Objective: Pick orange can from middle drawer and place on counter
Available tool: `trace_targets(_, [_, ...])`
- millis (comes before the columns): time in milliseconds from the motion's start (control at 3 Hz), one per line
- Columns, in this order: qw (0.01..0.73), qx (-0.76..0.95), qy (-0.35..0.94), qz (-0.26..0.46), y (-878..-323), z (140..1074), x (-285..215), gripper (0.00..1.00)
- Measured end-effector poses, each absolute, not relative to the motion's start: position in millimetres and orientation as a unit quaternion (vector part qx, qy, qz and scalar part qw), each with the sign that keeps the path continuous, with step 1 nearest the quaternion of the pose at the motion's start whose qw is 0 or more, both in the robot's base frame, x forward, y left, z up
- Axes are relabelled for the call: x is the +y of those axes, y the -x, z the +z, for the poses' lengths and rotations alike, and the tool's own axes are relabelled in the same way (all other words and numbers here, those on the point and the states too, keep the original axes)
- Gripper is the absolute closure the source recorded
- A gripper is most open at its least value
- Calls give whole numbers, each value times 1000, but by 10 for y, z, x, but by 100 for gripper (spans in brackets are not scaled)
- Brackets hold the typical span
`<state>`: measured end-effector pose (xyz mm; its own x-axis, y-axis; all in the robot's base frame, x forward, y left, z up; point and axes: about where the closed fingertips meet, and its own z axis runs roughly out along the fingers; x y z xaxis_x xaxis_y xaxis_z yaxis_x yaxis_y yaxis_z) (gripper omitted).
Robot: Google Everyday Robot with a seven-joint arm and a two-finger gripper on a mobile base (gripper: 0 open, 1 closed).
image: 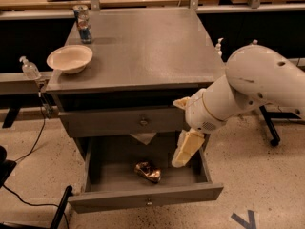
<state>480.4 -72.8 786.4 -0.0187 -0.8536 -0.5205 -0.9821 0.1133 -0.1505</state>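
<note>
My cream-yellow gripper (181, 157) hangs over the grey middle drawer (145, 200), right of the shiny golden orange can (147, 171). The counter (143, 46) is plain grey, my arm (257, 80) white.

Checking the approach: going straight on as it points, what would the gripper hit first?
The gripper, over the open middle drawer, would likely meet its floor right of the orange can; depth unclear.
</note>
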Motion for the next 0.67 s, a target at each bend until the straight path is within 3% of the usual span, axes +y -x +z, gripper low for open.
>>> trace_targets(333, [247,737,595,205,-4692,7154,-703,0])
trace_targets(667, [265,764,541,229,-4572,6485,-706,0])
